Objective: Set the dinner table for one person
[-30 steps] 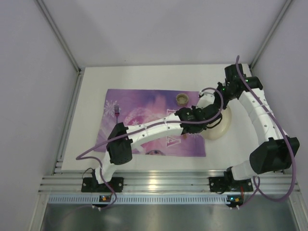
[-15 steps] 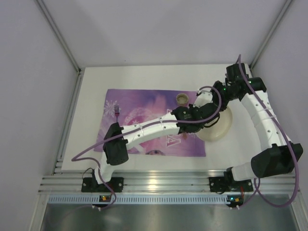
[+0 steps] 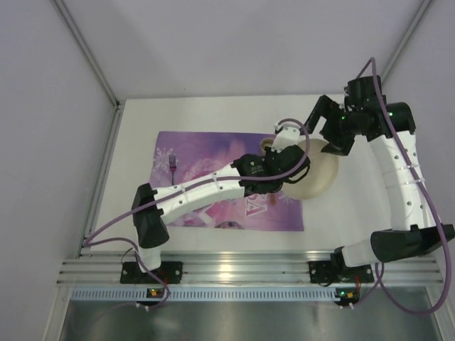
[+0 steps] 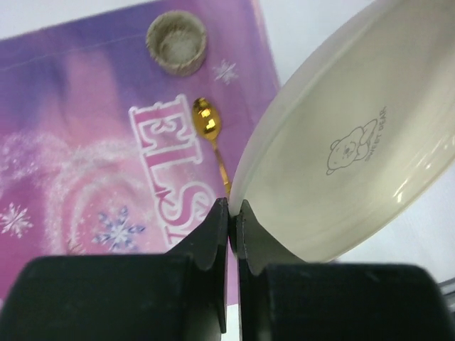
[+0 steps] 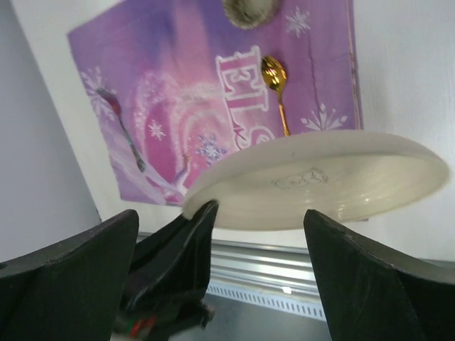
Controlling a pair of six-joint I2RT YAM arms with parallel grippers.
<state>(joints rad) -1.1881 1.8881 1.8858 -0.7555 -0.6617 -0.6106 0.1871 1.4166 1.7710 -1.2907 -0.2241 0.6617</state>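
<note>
Left gripper point(image 4: 229, 213) seemingly above dinner table point(image 3: 206, 114)

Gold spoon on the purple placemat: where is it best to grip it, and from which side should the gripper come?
Probably the thin handle, just behind the bowl, coming from straight above with the jaws across it. The gold spoon lies flat on the placemat, bowl toward the small cup, so nothing fits under it. The tilted plate in the left gripper hides the handle's end.

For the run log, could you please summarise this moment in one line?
left claw: shut on plate rim | plate: tilted above placemat edge | right claw: open, not gripping
</note>
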